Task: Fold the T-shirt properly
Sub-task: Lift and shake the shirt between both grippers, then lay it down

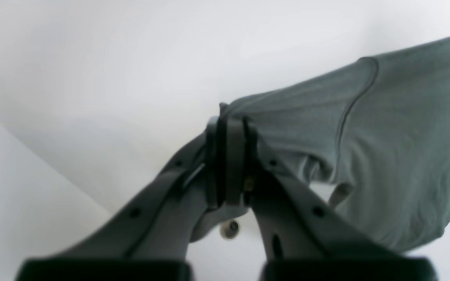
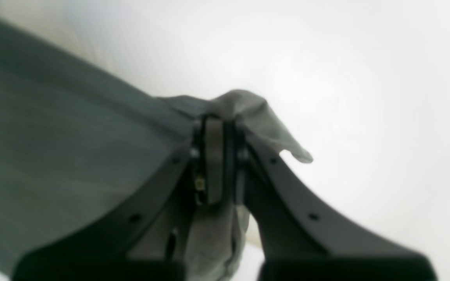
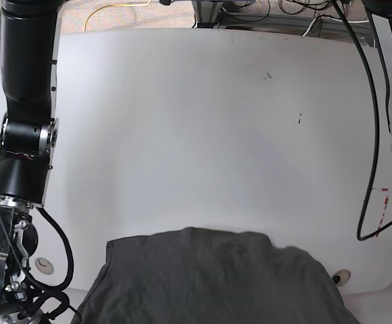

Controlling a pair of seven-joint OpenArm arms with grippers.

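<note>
Base view: soft, wrinkled dark charcoal-grey T-shirt (image 3: 209, 280) held up in the air above the white table (image 3: 203, 121).
Left gripper (image 1: 229, 125): clenched on a shirt edge.
Right gripper (image 2: 217, 125): clamped on bunched fabric.

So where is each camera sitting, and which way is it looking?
Left wrist: sits on the left arm, looking along the left gripper, shut on a bunched edge of the T-shirt above the white table.
Right wrist: sits on the right arm, looking along the right gripper, pinching the T-shirt too.
Base: sits high at the robot's body, looking down over the table; both arms show at the sides, the gripper tips do not.
All three views share the T-shirt and the table.
</note>
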